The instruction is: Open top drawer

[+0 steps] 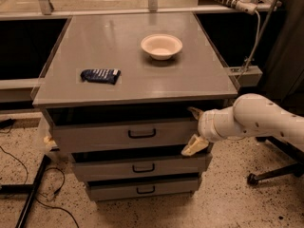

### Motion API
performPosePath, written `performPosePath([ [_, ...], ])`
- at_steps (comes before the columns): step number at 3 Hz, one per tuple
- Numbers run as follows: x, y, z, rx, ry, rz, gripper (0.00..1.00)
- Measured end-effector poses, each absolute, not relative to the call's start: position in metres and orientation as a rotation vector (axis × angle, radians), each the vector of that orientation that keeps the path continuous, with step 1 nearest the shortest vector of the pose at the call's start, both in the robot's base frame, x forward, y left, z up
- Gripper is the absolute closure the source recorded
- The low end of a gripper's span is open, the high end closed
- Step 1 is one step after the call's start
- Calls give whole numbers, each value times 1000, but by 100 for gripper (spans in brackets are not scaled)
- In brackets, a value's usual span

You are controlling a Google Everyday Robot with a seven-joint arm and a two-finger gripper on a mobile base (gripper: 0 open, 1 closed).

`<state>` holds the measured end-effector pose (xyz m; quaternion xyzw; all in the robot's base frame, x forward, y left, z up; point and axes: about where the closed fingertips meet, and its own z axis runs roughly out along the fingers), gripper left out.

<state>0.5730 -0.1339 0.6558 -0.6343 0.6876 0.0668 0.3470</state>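
At the 3 o'clock end of the top drawer (102, 137), the gripper (194, 129) sits with its 2 cream fingers (194, 146) spread wide, 1 at the upper edge of the drawer front and 1 at the lower edge, so the front's right end lies between them. Whether the pads actually press on the panel I cannot tell; nothing else is in its hold. The drawer is the uppermost of 3 in the grey cabinet (128, 56), right under the top, and its front stands a little forward of the shadowed gap above it. Its black handle (142, 134) is at the centre, well apart from the gripper toward 9 o'clock.

The main risk, as I judge it, comes from pulling at 1 end and not at the handle. An off-centre pull could twist the drawer on its runners and jam it, or the fingers could slide off the flat front unless they hook its top edge.

The lower finger hangs just above the middle drawer (109, 169) at 6 o'clock. A small drop could catch that front and drag the wrong drawer.

A sharp tug could also shake the cabinet. The bowl (161, 46) at 12 o'clock and the blue packet (100, 75) at 10 o'clock lie loose on top and might shift.

The white arm (266, 120) reaches in from 3 o'clock, so the drawer's corner may meet it as the drawer comes out.
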Motion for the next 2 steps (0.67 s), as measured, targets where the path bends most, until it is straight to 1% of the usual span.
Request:
performPosePath([
  [2, 571, -133, 661, -1650, 1781, 180, 65],
])
